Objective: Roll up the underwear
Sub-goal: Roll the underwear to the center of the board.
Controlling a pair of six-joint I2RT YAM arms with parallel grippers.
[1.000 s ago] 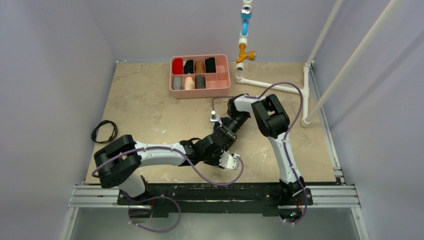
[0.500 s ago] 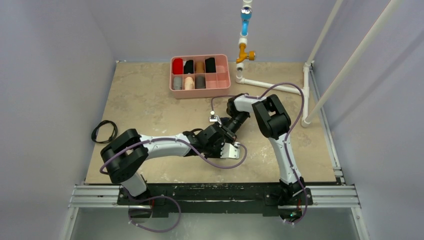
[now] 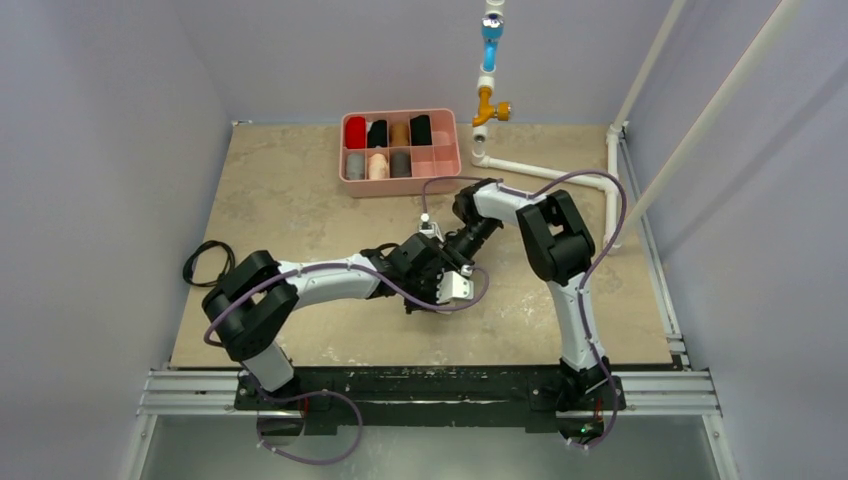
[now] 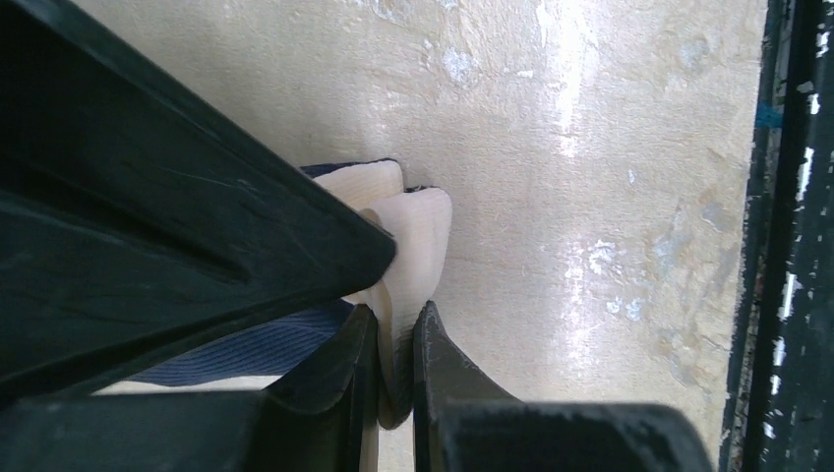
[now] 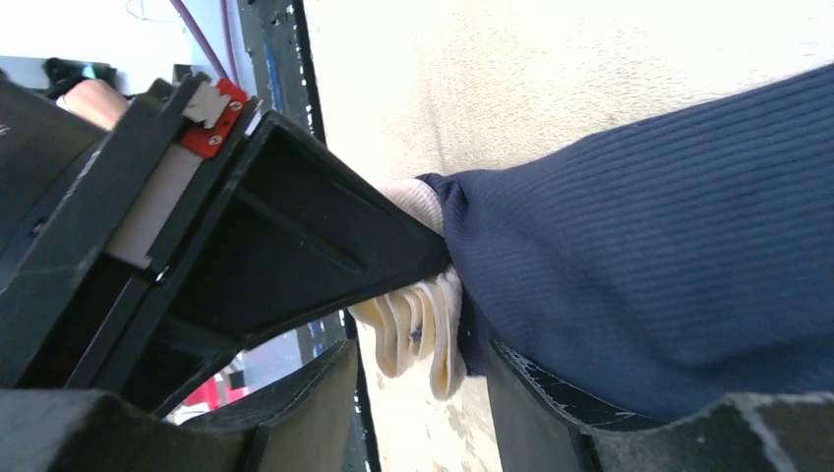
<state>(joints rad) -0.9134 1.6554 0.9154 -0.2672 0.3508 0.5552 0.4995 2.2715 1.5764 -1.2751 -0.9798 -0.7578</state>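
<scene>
The underwear shows in the right wrist view as navy ribbed fabric (image 5: 669,256) with its cream band (image 5: 418,329) folded in layers. In the left wrist view its cream band (image 4: 413,236) and a strip of navy (image 4: 246,349) lie on the table. My left gripper (image 4: 395,313) is shut on the cream band. My right gripper (image 5: 421,356) has its jaws apart, the band's end hanging between them and the navy fabric lying over one finger (image 5: 561,413). In the top view both grippers meet at mid-table, left (image 3: 437,275) and right (image 3: 447,258), and hide the garment.
A pink tray (image 3: 447,163) with several fabric rolls stands at the back. A white pipe frame (image 3: 540,172) lies at the back right. A black cable (image 3: 208,262) lies at the left. The table's black near rail (image 4: 787,246) is close to the left gripper.
The left arm has turned its gripper almost on the spot, and the right arm's gripper has barely moved. Both stay together on the garment.
</scene>
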